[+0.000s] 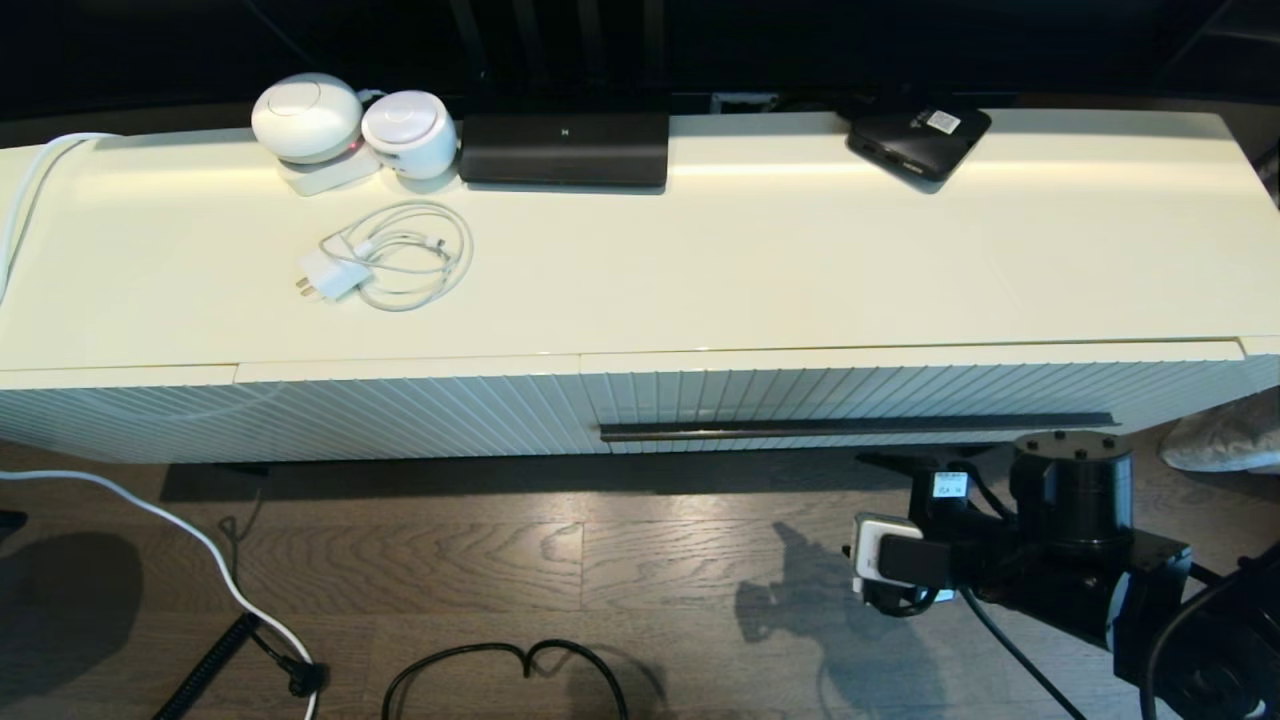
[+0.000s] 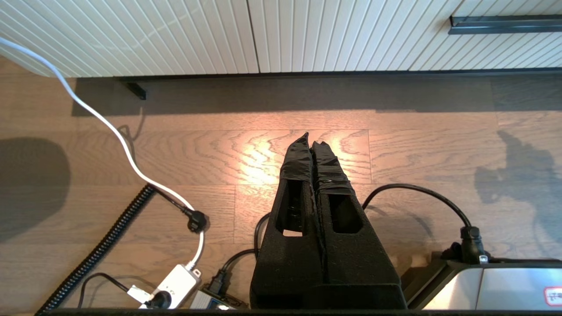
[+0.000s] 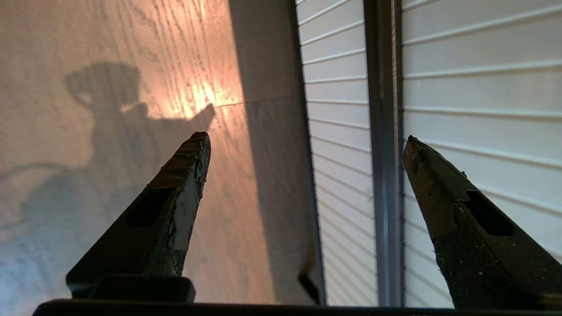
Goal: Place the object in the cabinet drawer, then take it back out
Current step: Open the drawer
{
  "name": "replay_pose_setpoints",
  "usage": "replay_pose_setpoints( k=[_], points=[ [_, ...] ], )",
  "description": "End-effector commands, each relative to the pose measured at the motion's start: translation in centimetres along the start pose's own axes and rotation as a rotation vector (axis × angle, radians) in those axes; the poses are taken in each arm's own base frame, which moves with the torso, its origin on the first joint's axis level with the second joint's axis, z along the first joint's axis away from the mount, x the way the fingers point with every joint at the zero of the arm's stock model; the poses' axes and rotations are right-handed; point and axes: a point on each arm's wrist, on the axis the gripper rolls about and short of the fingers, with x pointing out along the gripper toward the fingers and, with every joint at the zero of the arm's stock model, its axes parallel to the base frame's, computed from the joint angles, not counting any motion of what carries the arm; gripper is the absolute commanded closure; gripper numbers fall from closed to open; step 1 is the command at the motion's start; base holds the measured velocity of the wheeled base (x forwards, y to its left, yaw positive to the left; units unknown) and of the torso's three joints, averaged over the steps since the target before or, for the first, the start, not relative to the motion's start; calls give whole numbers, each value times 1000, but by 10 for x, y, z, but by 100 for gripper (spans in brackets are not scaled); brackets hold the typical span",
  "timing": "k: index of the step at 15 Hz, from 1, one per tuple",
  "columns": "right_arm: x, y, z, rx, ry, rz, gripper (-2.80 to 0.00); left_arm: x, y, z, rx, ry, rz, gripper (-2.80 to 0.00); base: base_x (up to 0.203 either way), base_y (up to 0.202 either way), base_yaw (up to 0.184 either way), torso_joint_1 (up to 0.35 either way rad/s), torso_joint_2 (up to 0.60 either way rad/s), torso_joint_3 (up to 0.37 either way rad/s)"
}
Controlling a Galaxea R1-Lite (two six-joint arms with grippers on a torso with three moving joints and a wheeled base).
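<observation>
From the head view, the cabinet drawer (image 1: 900,400) sat closed, umbrella nowhere visible, right arm low beside its bar handle (image 1: 855,427). Left wrist view showed the left gripper (image 2: 311,142) pressed closed over floor. Right wrist view showed the right gripper (image 3: 307,139) spread wide, empty, straddling the handle untouched.

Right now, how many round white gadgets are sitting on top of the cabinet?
2. The larger white dome sits at the back left of the cabinet top; the smaller white dome is beside it on its right.
</observation>
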Motion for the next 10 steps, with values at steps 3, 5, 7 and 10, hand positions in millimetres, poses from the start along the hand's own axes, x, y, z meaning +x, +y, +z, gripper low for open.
replay_pose_setpoints(
  k=[3, 5, 7, 10],
  points=[
    [9, -3, -5, -42, 0, -4, -280, 0, 0, 0, -1, -2, 1, 0, 0, 0, 0, 0, 0, 0],
    [13, -2, -10, -39, 13, 2, -280, 0, 0, 0, -1, -2, 2, 0, 0, 0, 0, 0, 0, 0],
    [19, 0, -12, -49, 18, 10, -280, 0, 0, 0, -1, -2, 0, 0, 0, 0, 0, 0, 0, 0],
    [27, -2, -17, -60, 29, 2, -280, 0, 0, 0, -1, -2, 1, 0, 0, 0, 0, 0, 0, 0]
  ],
)
